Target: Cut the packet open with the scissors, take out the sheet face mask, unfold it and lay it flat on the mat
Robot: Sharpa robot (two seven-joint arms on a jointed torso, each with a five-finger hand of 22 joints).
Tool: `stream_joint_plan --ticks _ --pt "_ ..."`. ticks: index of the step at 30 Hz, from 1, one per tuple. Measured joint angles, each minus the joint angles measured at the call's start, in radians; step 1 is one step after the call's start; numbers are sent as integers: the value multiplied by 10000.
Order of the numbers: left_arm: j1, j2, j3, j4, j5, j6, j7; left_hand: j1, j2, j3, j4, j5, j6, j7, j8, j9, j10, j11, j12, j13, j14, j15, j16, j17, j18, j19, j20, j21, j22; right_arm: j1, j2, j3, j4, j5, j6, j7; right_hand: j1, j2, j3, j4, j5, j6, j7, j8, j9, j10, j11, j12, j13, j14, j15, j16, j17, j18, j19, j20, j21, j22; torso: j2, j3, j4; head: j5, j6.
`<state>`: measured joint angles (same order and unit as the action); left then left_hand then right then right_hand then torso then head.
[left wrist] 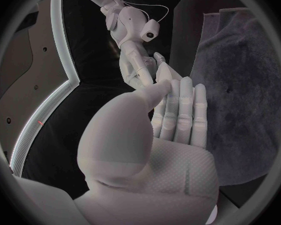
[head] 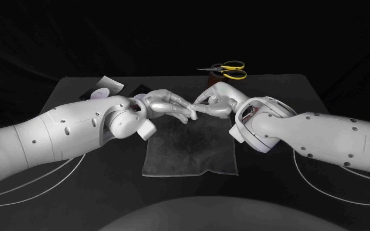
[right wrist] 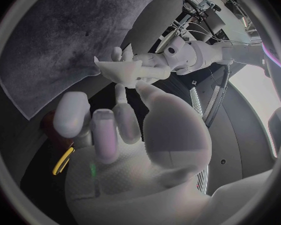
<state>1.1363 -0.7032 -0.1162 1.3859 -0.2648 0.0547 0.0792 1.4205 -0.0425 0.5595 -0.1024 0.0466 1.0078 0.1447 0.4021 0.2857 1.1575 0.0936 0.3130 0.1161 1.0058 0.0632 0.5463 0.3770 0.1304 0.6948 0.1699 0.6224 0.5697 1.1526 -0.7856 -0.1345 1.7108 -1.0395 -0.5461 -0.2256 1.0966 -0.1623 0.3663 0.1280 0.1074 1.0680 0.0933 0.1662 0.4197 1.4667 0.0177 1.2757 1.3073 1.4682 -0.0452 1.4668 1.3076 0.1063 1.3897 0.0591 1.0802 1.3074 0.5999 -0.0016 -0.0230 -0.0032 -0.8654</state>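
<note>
Sheet face mask [left wrist: 165, 75], unfolding step. The left hand [head: 166, 102] pinches the mask between thumb and fingers, in the air above the far edge of the mat [head: 189, 151]. The mask shows as a small pale folded piece. The right hand [head: 220, 98] faces it with fingers apart and nothing seen in them, its fingertips just beside those of the left.

To do the step well, the right hand should probably take a free corner opposite the left pinch. The two hands should then draw apart slowly, low over the mat, so that the thin sheet opens without tearing or clinging to itself.

Surroundings: a black backdrop stands behind the dark, flat bench [head: 300, 89], and the grey mat lies square at its middle. Beyond the mat, near the far edge, lie the packet [head: 106, 85], on the left arm's side, and the yellow-handled scissors [head: 226, 69]. Both are apart from the hands.
</note>
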Motion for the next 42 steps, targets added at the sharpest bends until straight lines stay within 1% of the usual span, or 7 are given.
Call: stream_joint_plan --ticks 14,21,27,31,34,37,42 --pt "0 2 1 30 6 -14 -41 -13 -15 38 -39 -1 -1 -1 0 -9 0 0 -1 9 1 1 4 10 0 0 0 47 47 -6 196 0 -94 -342 2 -189 148 -60 -93 18 -72 138 -63 98 0 -10 -10 -2 8 -35 -34 -2 7 -7 -2 1 -19 7 10 6 -5 18 -33" --pt "0 6 1 42 6 -13 -67 -13 -15 38 -39 -2 -2 -2 0 -7 -14 14 47 9 1 1 4 10 1 0 1 116 73 -6 240 -1 -151 -392 2 -216 526 201 -82 7 -85 347 -168 239 7 19 -124 -3 8 -16 -125 -4 6 -11 22 -24 -19 5 -1 2 -5 28 -48" --pt "-3 3 -6 45 -2 -9 -99 -25 -28 38 -39 -2 -4 -3 -1 -5 -14 14 47 9 1 2 3 10 0 1 1 116 75 -4 273 1 -167 -408 1 -231 1179 484 352 -427 -249 455 -277 348 10 18 -231 -3 7 -15 -197 -5 -1 -68 52 -127 58 -2 -2 0 0 14 -44" --pt "-14 -2 -16 41 -7 -9 -144 -25 -28 37 -39 -2 -15 -13 -20 -4 -15 15 47 9 2 2 3 10 1 1 1 116 75 6 282 13 -156 -422 1 -231 1375 555 765 -669 148 490 -311 426 39 -16 -266 1 8 -19 -236 39 -3 -70 74 -149 65 -1 -2 -5 0 12 -43" --pt "-15 -2 -17 39 -10 -10 -169 -25 -28 37 -40 -3 -19 -17 -31 0 -15 15 47 9 2 3 3 10 0 1 1 116 74 6 281 13 -150 -431 0 -226 1386 566 1132 -840 871 489 -312 546 62 -16 -266 0 6 -33 -250 40 -3 -72 93 -168 102 0 -2 -4 -1 9 -43" --pt "-15 -2 -17 38 -11 -10 -187 -25 -28 65 -11 -4 -19 -17 -34 2 -15 15 46 9 3 3 3 17 0 1 1 116 92 5 275 13 -141 -439 -1 -213 1379 560 1450 -1054 1332 474 -300 664 94 -16 -266 72 -1 -33 -249 39 -1 -72 93 -169 169 2 -2 -3 -1 6 -46" --pt "-15 -6 -16 38 -12 -12 -205 -25 -28 65 -11 -5 -35 -4 2 4 -15 15 46 19 3 4 2 22 0 1 1 116 100 4 268 13 -136 -446 -7 -202 1342 523 1818 -1303 1516 424 -285 820 185 -16 -265 78 -1 -34 -249 79 1 -77 127 -202 208 5 -2 2 -5 5 -50"
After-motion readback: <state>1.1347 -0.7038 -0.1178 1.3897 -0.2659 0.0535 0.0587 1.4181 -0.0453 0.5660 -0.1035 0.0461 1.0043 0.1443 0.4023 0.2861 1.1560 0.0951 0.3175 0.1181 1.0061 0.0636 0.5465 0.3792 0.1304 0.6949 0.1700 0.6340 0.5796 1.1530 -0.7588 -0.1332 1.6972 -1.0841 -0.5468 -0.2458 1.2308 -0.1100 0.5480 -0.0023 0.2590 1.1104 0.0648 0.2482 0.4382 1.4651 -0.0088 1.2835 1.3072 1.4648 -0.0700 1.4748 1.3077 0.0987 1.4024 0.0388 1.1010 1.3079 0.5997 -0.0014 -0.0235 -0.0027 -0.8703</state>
